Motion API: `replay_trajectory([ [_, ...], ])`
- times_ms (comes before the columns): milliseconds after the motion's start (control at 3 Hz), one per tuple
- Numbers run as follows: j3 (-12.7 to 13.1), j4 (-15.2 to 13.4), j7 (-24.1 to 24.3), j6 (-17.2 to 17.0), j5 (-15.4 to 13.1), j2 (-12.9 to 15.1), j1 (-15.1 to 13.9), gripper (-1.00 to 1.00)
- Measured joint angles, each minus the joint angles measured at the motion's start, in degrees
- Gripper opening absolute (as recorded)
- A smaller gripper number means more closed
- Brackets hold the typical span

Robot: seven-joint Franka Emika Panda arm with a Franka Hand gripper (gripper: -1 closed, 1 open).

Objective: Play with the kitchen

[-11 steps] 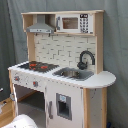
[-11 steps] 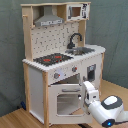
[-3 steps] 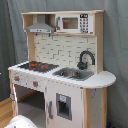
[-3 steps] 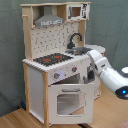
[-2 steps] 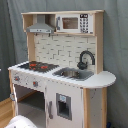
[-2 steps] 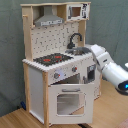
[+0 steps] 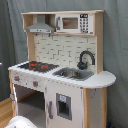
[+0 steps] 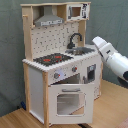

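The kitchen (image 7: 60, 75) (image 8: 60, 65) is a white and light-wood toy with a black-red hob (image 7: 35, 65) (image 8: 52, 59). It also has a sink (image 7: 72, 74) (image 8: 82, 50), a black faucet (image 7: 86, 57) (image 8: 75, 39), a grey hood (image 7: 40, 27) (image 8: 49, 21) and a small microwave (image 7: 74, 22) (image 8: 76, 11). Its windowed oven door (image 8: 70, 102) tilts forward, ajar. My gripper (image 8: 96, 42) is at the tip of the white arm (image 8: 114, 59), level with the counter's right end in the second exterior view, beside the sink. It holds nothing that I can see.
Grey curtains hang behind the kitchen in both exterior views. The floor (image 8: 15, 120) is wood. A narrow cupboard door (image 7: 62, 106) with a grey toy dispenser sits under the sink. A blurred white shape (image 7: 20, 122) lies at the first exterior view's lower left.
The arm has left its low spot in front of the oven door and risen. Over the last second its tip climbed from below counter height to beside the sink.
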Motion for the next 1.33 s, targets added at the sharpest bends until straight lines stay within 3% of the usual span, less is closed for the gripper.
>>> replay_trajectory([
  [333,-1.55,-0.73,-6.79,-0.02,0.7,1.33,0.96,1.0],
  [667,-1.55,-2.22,-13.07,-0.1,2.28,3.27,1.91,1.0],
  [1333,-2.5,-5.39,-24.25,-1.28,7.48,4.87,3.64,1.0],
])
